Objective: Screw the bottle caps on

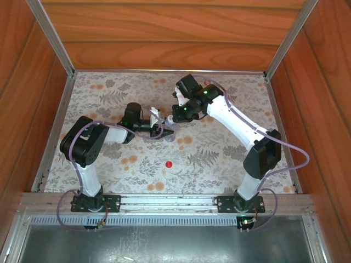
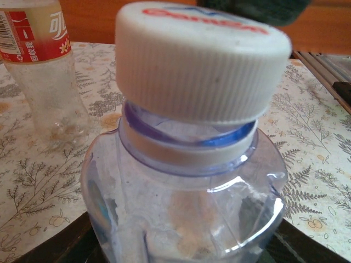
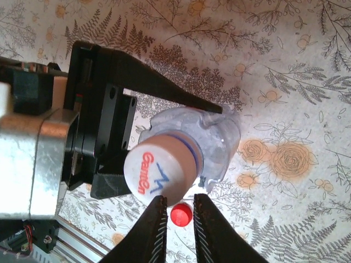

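Near edge: two arm bases (image 1: 90, 201) bolted to an aluminium rail (image 1: 175, 203).

Red cap (image 1: 169, 163): loose on the floral table cover (image 1: 211, 159), in the open stretch between the arms, well apart from both bottles. Visible from the right wrist through the slit between that gripper's fingers, lying lower down on the cover.

Left gripper (image 1: 163, 130): closed around the body of the bluish bottle (image 2: 186, 208), one black finger on each side. Bottle upright; contact with the table not discernible.

White cap (image 2: 200, 66): ribbed, red lettering on top, seated on the bluish bottle's neck, with blue thread and the neck ring showing beneath its rim.

Right gripper (image 3: 179, 198): above and just beside the white cap, jaws drawn nearly together with a narrow gap and nothing clamped. Fingertips close against the cap's edge; actual touch not discernible.

Labelled bottle (image 2: 46, 82): clear, red-and-white band, upright on the cover beyond the bluish bottle and apart from it. Top cropped out.

Wooden back wall (image 1: 175, 38): at the far side.
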Controlling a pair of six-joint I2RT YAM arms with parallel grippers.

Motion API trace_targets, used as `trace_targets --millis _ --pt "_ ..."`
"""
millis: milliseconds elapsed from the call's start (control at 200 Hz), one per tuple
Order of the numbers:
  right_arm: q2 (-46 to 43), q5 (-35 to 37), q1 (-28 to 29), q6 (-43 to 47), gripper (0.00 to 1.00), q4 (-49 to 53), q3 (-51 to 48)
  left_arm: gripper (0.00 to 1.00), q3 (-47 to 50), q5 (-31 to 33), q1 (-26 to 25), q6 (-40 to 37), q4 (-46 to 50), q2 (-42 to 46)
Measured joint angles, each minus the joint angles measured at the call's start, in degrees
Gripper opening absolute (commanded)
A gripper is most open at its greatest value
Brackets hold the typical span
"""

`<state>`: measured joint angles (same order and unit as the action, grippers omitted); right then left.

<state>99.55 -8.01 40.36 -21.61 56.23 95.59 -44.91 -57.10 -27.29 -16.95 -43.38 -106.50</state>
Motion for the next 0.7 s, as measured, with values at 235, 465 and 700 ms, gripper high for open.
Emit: trace_targets --millis 235,465,700 --pt "-0.37 -0.09 -1.49 -0.42 0.25 -2.54 -0.24 0.58 -0.15 -0.02 0.00 0.02 0.09 -0.11" --pt "1.29 -1.22 -2.64 -0.24 0.20 -3.54 1.64 0.58 -0.15 -0.04 0.00 0.02 0.13 -0.11" --pt "2.25 -3.82 -2.89 -0.13 0.16 -3.78 1.51 0.58 -0.15 -0.04 0.00 0.02 0.13 -0.11"
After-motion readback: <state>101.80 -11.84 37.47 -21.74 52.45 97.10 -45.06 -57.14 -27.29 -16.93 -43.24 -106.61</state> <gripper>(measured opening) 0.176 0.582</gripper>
